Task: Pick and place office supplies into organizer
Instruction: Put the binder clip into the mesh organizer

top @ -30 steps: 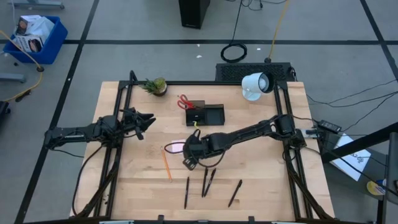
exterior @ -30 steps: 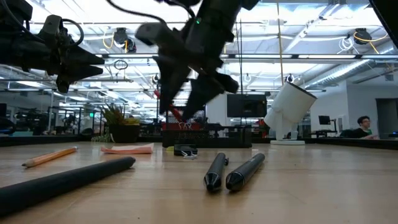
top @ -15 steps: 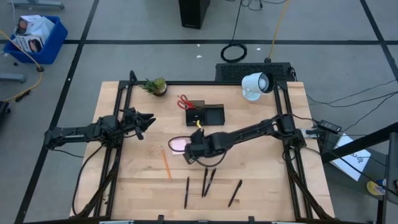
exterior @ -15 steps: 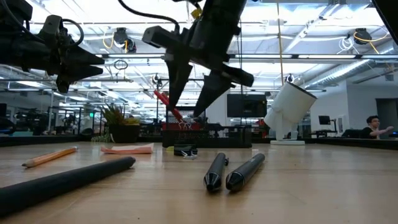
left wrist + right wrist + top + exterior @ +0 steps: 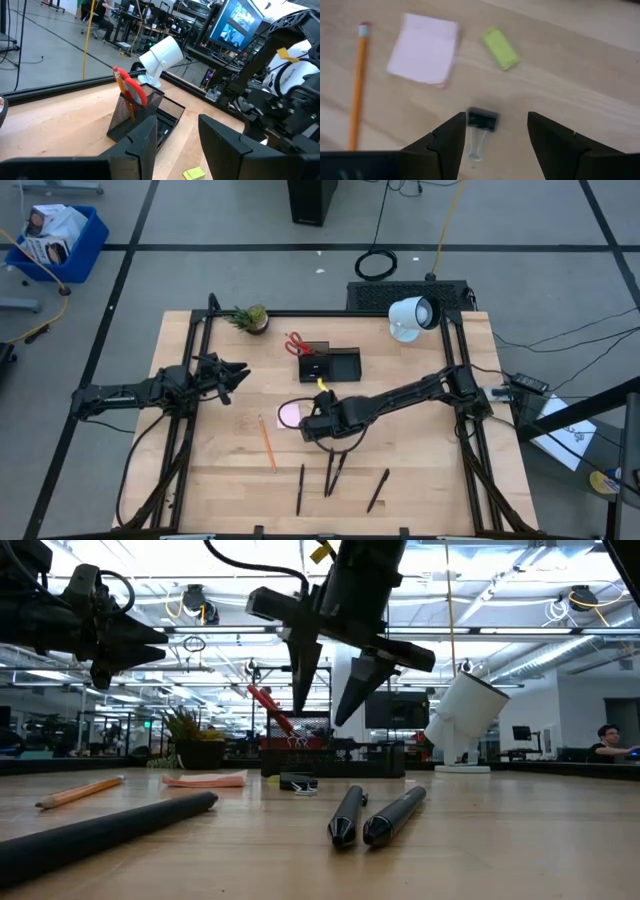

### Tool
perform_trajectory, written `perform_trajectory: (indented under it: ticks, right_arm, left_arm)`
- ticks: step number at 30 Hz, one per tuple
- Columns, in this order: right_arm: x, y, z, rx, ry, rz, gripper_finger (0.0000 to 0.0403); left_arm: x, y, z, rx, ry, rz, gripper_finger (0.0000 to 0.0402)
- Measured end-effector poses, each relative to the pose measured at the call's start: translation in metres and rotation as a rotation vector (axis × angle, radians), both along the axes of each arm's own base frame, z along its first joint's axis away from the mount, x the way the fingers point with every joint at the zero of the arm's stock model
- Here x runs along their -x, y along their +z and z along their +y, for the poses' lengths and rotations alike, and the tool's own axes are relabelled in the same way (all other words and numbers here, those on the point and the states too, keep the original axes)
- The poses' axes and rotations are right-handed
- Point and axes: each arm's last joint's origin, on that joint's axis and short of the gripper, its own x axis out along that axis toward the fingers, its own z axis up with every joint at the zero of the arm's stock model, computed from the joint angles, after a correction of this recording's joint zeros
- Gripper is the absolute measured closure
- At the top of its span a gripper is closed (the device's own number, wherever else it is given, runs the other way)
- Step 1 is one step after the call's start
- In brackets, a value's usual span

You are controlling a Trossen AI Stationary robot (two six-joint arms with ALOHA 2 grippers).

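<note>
My right gripper (image 5: 500,137) is open and points down above a small black binder clip (image 5: 481,120) that lies flat on the table; in the low view the gripper (image 5: 322,712) hangs well above the clip (image 5: 298,783). The pink sticky-note pad (image 5: 289,412), a yellow-green piece (image 5: 501,41) and an orange pencil (image 5: 267,443) lie close by. Black pens (image 5: 334,472) lie nearer the table's near edge. The black mesh organizer (image 5: 328,362) holds red-handled scissors (image 5: 131,89) upright in its cup. My left gripper (image 5: 177,145) waits open at the table's left.
A potted plant (image 5: 252,317) and a white lamp-like device (image 5: 410,317) stand at the far edge. Two more pens (image 5: 300,488) (image 5: 377,490) lie toward the near edge. Bare wood lies between the pencil and my left arm. A person (image 5: 605,737) sits in the room beyond.
My right gripper has shifted a little toward the table's right, uncovering more of the pink pad, and has tipped from a slant to pointing nearly straight down. It has stayed open. Nothing on the table has moved.
</note>
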Motion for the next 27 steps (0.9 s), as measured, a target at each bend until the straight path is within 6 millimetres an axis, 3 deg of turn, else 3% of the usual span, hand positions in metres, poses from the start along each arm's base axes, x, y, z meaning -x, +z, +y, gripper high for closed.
perform_trajectory:
  ticks: [17, 21, 27]
  right_arm:
    - [0.005, -0.001, 0.006, -0.019, -0.024, 0.03, 0.0196]
    - [0.0, -0.005, 0.002, -0.072, -0.045, 0.017, 0.0165]
    - [-0.004, -0.014, -0.005, -0.097, -0.063, 0.036, 0.0084]
  left_arm:
    - [0.0, 0.0, 0.0, 0.0, 0.0, -0.001, 0.0254]
    - [0.0, 0.0, 0.0, 0.0, 0.0, -0.001, 0.0254]
    - [0.0, 0.0, 0.0, 0.0, 0.0, -0.001, 0.0254]
